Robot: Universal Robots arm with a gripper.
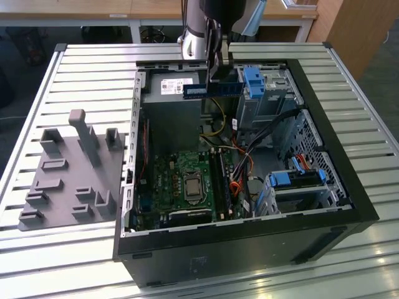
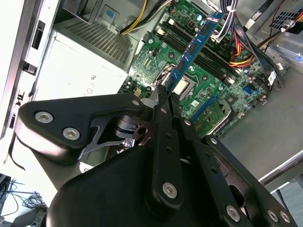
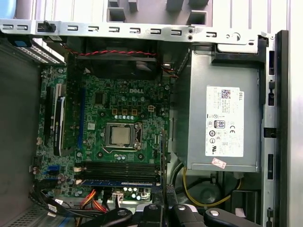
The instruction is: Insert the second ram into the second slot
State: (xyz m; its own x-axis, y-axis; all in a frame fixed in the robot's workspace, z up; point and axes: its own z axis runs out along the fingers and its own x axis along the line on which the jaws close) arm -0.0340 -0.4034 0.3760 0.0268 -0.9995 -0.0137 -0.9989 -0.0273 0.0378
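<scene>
Gripper (image 2: 164,93) clamped on second ram (image 2: 195,45), above open PC case (image 1: 249,246), mobo (image 1: 167,180) inside

Mostly blue, green and black on my screens.
The second ram (image 2: 192,49) is blue with dark chips; my gripper (image 2: 163,94) is black, the motherboard (image 3: 109,104) green, the case (image 1: 249,255) black, the table (image 1: 81,68) pale and ribbed.

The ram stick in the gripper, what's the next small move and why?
Probably turn the second ram until it lines up with the memory slots. The gripper holds it in the air above the case, and in the exterior view it lies crosswise to those slots beside the processor socket.
</scene>
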